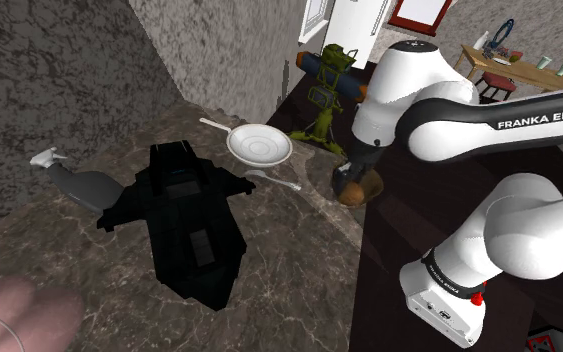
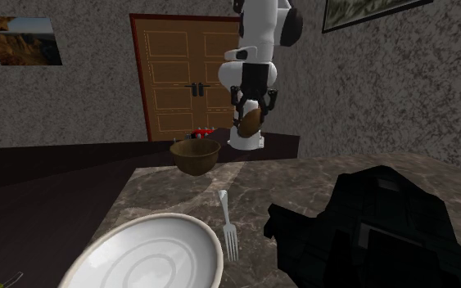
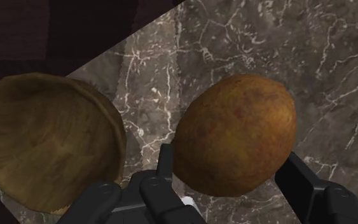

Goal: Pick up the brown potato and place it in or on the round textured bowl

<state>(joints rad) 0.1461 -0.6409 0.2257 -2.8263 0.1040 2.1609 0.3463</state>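
Fingers (image 3: 301, 181) clamped on potato (image 3: 234, 133), tips hidden | bowl (image 3: 44, 140) alongside, partly cut off

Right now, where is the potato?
The brown potato is clasped in the jaws, held above the marble-patterned tabletop; in the second exterior view it hangs just up and right of the brown bowl.

Dim, flat light throughout; shadows faint and soft.

"FRANKA EMIKA" on wht arm (image 1: 469, 128)
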